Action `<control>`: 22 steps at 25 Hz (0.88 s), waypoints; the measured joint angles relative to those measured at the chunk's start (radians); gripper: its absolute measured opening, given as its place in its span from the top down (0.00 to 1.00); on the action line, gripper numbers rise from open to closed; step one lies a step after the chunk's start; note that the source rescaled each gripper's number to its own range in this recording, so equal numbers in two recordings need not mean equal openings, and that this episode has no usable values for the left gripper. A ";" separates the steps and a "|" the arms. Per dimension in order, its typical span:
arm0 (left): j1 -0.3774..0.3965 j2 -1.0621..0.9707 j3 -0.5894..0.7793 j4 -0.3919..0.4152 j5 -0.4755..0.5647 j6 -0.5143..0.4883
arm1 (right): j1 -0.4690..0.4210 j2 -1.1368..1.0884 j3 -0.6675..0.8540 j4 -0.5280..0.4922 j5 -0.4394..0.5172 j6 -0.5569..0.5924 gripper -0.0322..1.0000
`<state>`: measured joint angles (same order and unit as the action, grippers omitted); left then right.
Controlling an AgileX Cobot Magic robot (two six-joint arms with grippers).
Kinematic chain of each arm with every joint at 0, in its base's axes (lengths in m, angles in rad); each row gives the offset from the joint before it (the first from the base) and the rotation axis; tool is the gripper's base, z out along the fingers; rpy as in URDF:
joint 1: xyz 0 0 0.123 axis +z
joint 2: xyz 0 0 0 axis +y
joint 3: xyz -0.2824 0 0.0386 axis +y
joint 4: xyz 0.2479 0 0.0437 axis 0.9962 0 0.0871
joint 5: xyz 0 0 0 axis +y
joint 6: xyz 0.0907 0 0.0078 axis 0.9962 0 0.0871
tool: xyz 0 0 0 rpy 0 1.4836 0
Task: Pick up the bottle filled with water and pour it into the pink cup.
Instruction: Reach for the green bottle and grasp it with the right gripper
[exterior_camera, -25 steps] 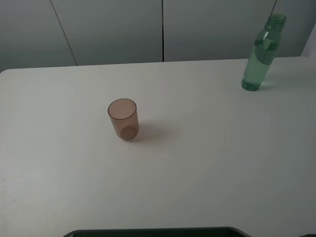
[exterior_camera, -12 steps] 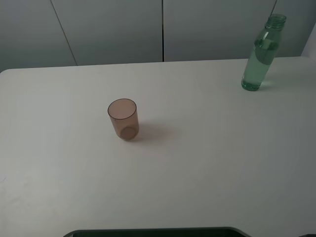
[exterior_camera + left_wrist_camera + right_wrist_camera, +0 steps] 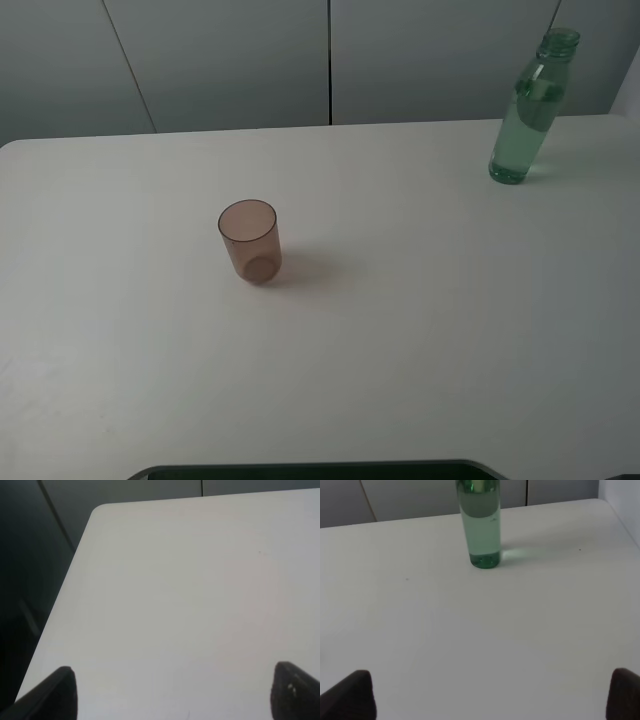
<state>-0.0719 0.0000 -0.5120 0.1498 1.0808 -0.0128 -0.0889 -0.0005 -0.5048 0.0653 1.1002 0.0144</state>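
bottle: We see the bottle [image 3: 480,525] standing upright on the table [image 3: 400,330], green-tinted and see-through, with its mouth open and no cap on it.
bottle fill: Water reaches up to about the shoulder in the high view.
bottle vs right pincer: It is straight ahead of the right pincer [image 3: 490,680], roughly in line with the gap between the fingers and well apart from them. Nothing touches it. The wrist view cuts off its top.
bottle spot: It is close to the table's far edge on the right arm's side. A greenish glint lies on the table just beside its base.
right pincer: It is spread wide and holds nothing. We only see the two dark fingers [image 3: 350,695] at the frame's corners, with table surface between them.
cup: The cup [image 3: 249,241] is brownish-pink and see-through. It stands upright with its mouth up, on the left arm's side of the table.
cup vs pincers: It shows in neither wrist view. Neither pincer shows in the high view, so we cannot tell how far either is from it. It is well apart from the bottle.
left pincer: The left pincer [image 3: 172,680] is also spread wide and grips nothing. Its dark fingers [image 3: 55,695] show only as tips.
ahead of left pincer: We see the tabletop and a rounded table corner, with dark space beyond the side edge.
table: It is white and matte. The cup casts a soft shadow toward the bottle's side.
background: Grey wall panels [image 3: 330,60] stand behind the far edge.
near edge: A dark strip [image 3: 310,470] runs along the bottom of the high view. We cannot tell what it is.
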 joint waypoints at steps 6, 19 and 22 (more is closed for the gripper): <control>0.000 0.000 0.000 0.000 0.000 0.000 | 0.000 -0.002 -0.029 0.009 0.004 -0.004 0.00; 0.000 0.000 0.000 0.000 0.000 0.000 | 0.000 0.311 -0.087 0.063 -0.471 -0.057 0.00; 0.000 0.000 0.000 0.000 0.000 0.000 | 0.000 0.433 -0.087 0.076 -0.689 -0.088 0.00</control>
<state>-0.0719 0.0000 -0.5120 0.1498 1.0808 -0.0128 -0.0889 0.4330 -0.5915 0.1413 0.4112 -0.0736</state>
